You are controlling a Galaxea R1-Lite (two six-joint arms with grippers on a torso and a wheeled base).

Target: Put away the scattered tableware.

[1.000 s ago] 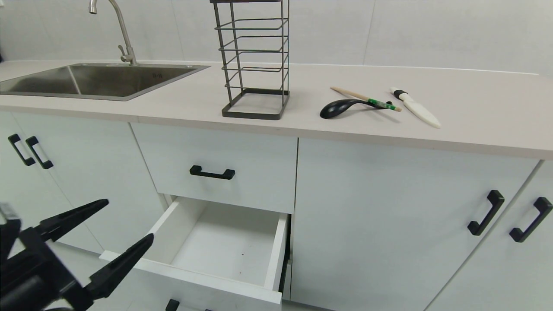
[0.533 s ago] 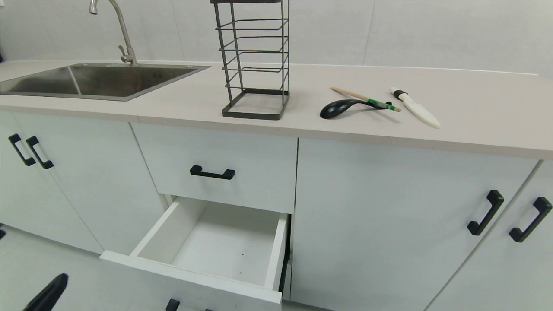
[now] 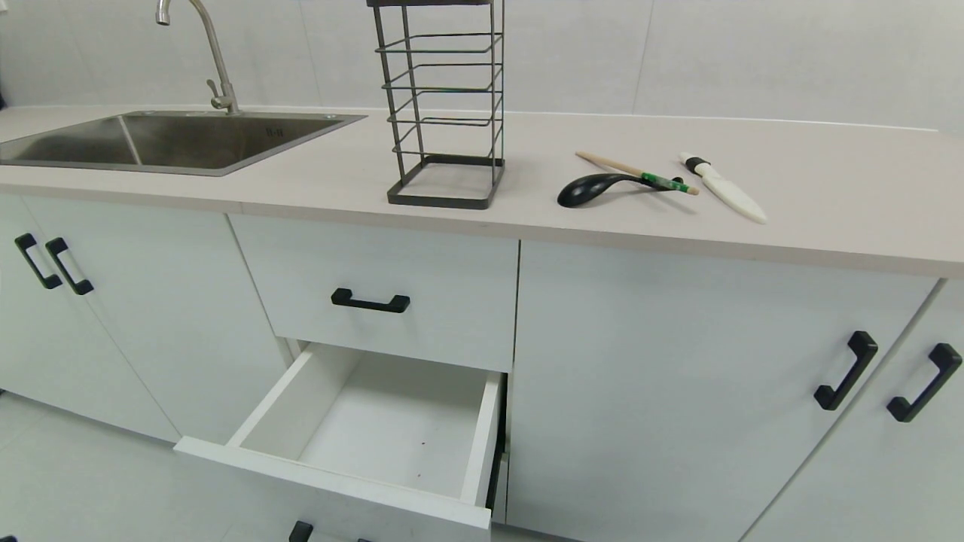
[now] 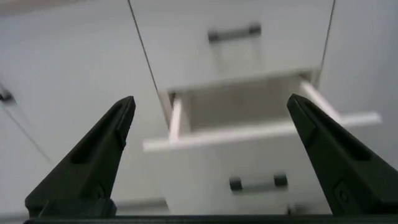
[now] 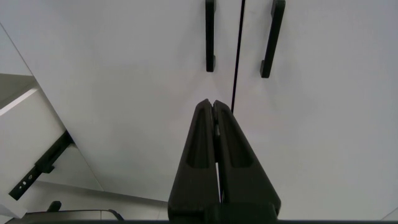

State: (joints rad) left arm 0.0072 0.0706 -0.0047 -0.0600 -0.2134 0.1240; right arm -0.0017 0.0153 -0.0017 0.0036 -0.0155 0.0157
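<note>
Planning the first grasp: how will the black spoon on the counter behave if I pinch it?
The spoon looks stiff and glossy, so it may slip. Resting on its rounded bowl, handle arched up, it could rock. The wooden stick seems to touch its handle and may shift too.

No readable text (the sink [image 3: 226,143] bears a blurred mark).

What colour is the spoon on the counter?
The spoon is black; the head view shows it best.
</note>
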